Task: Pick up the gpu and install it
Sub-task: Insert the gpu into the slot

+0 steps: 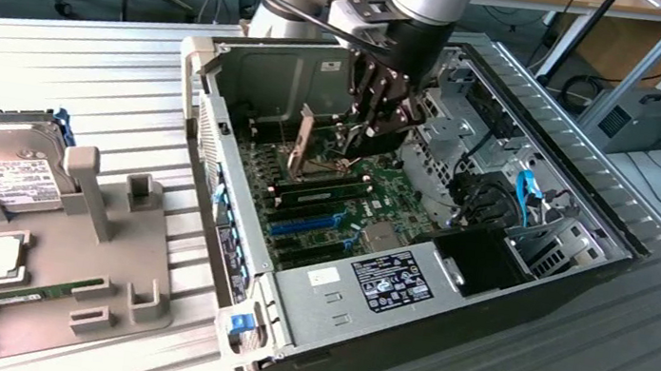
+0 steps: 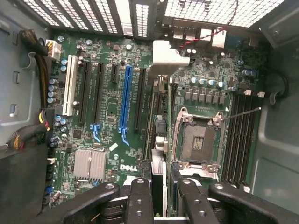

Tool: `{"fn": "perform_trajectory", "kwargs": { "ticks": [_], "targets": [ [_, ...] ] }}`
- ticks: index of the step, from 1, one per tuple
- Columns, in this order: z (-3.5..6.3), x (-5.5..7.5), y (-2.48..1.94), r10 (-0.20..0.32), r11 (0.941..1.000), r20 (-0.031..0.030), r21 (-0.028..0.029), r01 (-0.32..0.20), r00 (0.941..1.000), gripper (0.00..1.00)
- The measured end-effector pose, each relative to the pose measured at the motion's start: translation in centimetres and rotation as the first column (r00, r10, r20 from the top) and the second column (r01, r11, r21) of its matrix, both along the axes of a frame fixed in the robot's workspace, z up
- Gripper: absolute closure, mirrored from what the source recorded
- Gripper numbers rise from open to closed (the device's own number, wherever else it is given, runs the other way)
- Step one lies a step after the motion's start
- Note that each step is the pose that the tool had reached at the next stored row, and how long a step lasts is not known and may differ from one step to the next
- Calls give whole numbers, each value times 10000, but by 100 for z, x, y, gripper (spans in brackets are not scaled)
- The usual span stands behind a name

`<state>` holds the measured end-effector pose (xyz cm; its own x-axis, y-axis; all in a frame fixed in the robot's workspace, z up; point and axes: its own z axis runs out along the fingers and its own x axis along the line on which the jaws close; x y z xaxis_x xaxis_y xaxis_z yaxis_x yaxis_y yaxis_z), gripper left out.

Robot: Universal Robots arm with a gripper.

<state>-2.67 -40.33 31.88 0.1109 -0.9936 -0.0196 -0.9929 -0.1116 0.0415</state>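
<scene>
Gpu (image 2: 158, 140) edge-on, seemingly upright, long axis along motherboard (image 2: 110, 100) slots, gripped between jaws.

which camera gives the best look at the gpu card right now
The exterior view: the gpu stands on edge inside the computer case, held by the gripper. The wrist view sees it edge-on, a thin strip over the motherboard.

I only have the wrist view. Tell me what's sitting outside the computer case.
Observer: A grey fixture stands beside the case, on the exterior view's left, on a slatted metal table.
Operator: List what's on it.
Observer: A silver hard drive with a white label, at its far end.
Operator: Go on.
Observer: A green memory stick lies in a slot nearer the camera.
</scene>
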Motion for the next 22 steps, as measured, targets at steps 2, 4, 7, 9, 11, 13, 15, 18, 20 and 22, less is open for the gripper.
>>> {"fn": "perform_trajectory", "kwargs": {
  "ticks": [2, 4, 7, 9, 11, 13, 15, 18, 20, 22],
  "targets": [
    [-1, 0, 0, -121, 9999, 0, 0, 121, 9999, 74],
    [-1, 0, 0, -185, 9998, 0, 0, 185, 9998, 74],
    [-2, 0, 0, -276, 9996, 0, 1, 276, 9996, 74],
    [-3, 0, -2, -346, 9994, 0, 2, 346, 9994, 74],
    [-5, 0, -3, -434, 9991, 0, 6, 434, 9991, 74],
    [-6, 0, -6, -496, 9988, 0, 6, 496, 9988, 74],
    [-7, 0, -12, -560, 9984, -1, 7, 560, 9984, 74],
    [-7, 0, -12, -561, 9984, 0, 7, 561, 9984, 74],
    [-7, 0, -12, -597, 9982, -1, 7, 597, 9982, 74],
    [-6, 0, -12, -724, 9974, -1, 6, 724, 9974, 74]
  ]
}}
